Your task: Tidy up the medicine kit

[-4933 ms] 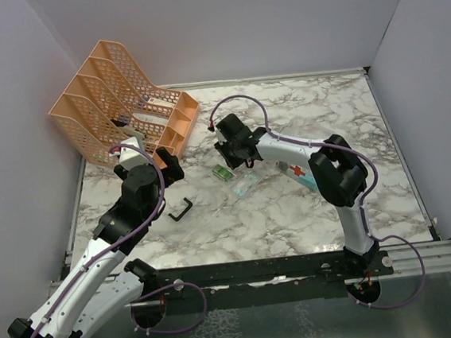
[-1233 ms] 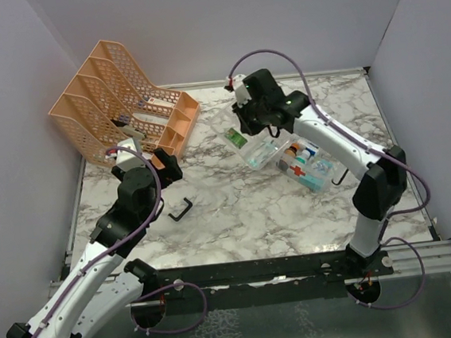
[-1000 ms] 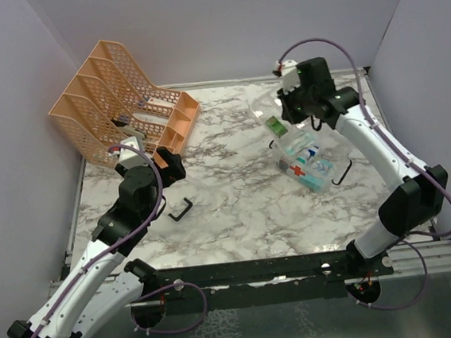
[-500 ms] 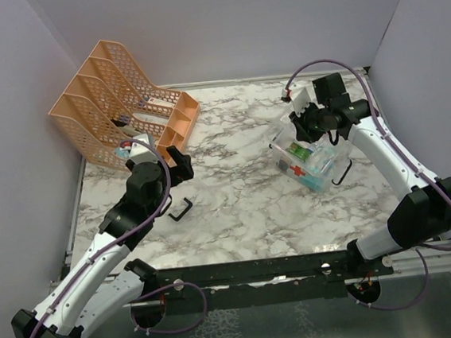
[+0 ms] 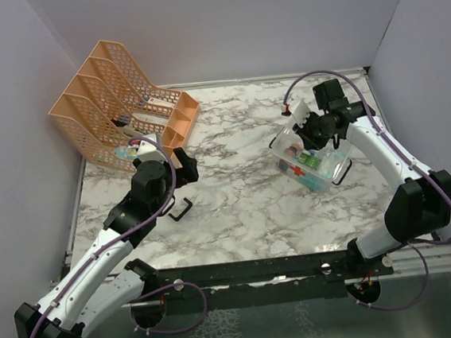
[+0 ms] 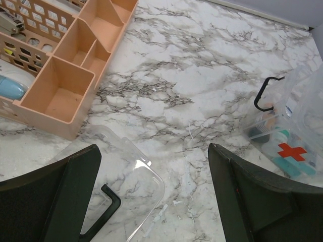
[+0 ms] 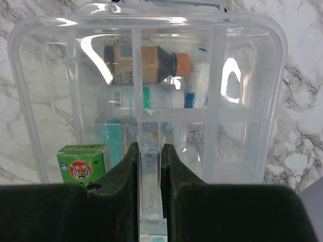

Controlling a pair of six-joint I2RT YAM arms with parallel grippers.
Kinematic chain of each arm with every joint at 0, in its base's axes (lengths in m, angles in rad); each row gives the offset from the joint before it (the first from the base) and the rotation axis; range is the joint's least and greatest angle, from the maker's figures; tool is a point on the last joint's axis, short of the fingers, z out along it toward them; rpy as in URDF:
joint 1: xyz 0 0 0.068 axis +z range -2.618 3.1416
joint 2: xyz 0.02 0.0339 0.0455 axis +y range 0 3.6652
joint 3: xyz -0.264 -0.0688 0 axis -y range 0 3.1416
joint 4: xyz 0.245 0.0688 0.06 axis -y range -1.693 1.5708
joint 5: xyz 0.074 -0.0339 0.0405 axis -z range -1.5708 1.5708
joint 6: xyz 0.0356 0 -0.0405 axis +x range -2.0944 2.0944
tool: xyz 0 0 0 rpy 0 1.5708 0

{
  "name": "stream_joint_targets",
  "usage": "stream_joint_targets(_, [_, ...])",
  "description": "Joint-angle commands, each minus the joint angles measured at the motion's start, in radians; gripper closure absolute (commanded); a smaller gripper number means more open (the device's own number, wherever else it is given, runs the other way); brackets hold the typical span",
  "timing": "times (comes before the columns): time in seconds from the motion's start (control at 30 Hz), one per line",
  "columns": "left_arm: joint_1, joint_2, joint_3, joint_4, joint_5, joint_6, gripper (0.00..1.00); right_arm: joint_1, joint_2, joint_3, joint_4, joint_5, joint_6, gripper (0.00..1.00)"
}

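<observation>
Likely light, stiff and slick, the clear plastic inner tray has its thin divider rib sensibly pinched tight in the right hand.

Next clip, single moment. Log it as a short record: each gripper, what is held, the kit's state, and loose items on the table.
right gripper: shut on clear tray, pinching its centre divider
tray contents: green box in a corner compartment
medicine kit: lid off, directly under the tray; bottles show through
tray seated in kit: cannot tell
left gripper: open, holding nothing, above clear lid
clear lid: flat on the table, black handle up, in front of peach rack
</observation>
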Motion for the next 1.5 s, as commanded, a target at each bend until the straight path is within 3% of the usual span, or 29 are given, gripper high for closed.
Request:
stream_joint_targets(0.0, [0.003,0.014,-0.015,0.029,0.041,0.018,0.09,-0.034,0.025,0.009,-0.008,0.010,-0.075,0.99])
stream_joint_targets(0.3, [0.002,0.065,-0.021,0.038,0.066,0.004,0.09,-0.098,0.057,0.052,0.022,-0.100,-0.097,0.99])
stream_joint_targets(1.27, [0.012,0.069,-0.020,0.044,0.071,0.002,0.09,-0.101,0.165,0.008,0.077,-0.241,-0.032,0.99])
stream_joint_targets(1.47, [0.015,0.073,-0.020,0.053,0.078,-0.001,0.09,-0.098,0.145,-0.004,0.080,-0.267,0.079,0.99])
